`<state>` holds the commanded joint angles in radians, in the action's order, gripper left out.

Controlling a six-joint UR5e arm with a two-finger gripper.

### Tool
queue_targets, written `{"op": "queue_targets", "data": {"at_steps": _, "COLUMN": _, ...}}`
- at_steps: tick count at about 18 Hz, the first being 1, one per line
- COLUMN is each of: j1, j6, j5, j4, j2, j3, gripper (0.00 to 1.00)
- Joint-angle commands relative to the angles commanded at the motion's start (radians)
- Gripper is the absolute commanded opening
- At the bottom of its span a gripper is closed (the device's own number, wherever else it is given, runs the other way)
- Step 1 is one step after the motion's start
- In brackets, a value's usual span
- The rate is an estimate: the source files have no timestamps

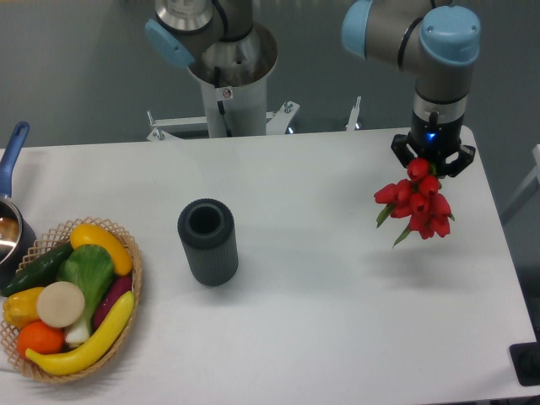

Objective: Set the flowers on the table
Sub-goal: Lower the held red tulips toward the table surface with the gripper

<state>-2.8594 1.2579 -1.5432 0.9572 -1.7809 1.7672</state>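
Observation:
The flowers (420, 205), a small bunch of red tulip buds with green leaves, hang in the air over the right side of the white table (321, 287). They sit directly under my gripper (431, 163), which points straight down and is shut on them. The stems and my fingertips are hidden behind the buds and the wrist. A faint shadow of the bunch lies on the tabletop below.
A dark ribbed cylinder (207, 241) stands upright left of centre. A wicker basket (72, 299) of toy vegetables and fruit sits at the front left edge. A pot with a blue handle (12, 211) is at the far left. The arm's base (228, 76) stands behind the table.

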Motion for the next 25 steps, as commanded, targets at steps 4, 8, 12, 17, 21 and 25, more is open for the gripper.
{"op": "queue_targets", "data": {"at_steps": 4, "j1": 0.02, "j6": -0.009, "j5": -0.005, "j4": -0.002, "j2": -0.008, "j3": 0.002, "gripper": 0.08}}
{"op": "queue_targets", "data": {"at_steps": 8, "j1": 0.041, "j6": -0.015, "j5": -0.003, "j4": -0.002, "j2": -0.011, "j3": 0.005, "gripper": 0.09}}
{"op": "queue_targets", "data": {"at_steps": 12, "j1": 0.075, "j6": -0.047, "j5": -0.003, "j4": -0.005, "j2": -0.026, "j3": 0.006, "gripper": 0.09}}
{"op": "queue_targets", "data": {"at_steps": 17, "j1": 0.124, "j6": -0.049, "j5": 0.0, "j4": -0.014, "j2": -0.07, "j3": 0.005, "gripper": 0.09}}
{"op": "queue_targets", "data": {"at_steps": 21, "j1": 0.161, "j6": -0.081, "j5": 0.006, "j4": -0.021, "j2": -0.118, "j3": -0.008, "gripper": 0.09}}
{"op": "queue_targets", "data": {"at_steps": 25, "j1": 0.189, "j6": -0.127, "j5": 0.012, "j4": -0.08, "j2": -0.17, "j3": -0.028, "gripper": 0.1}}
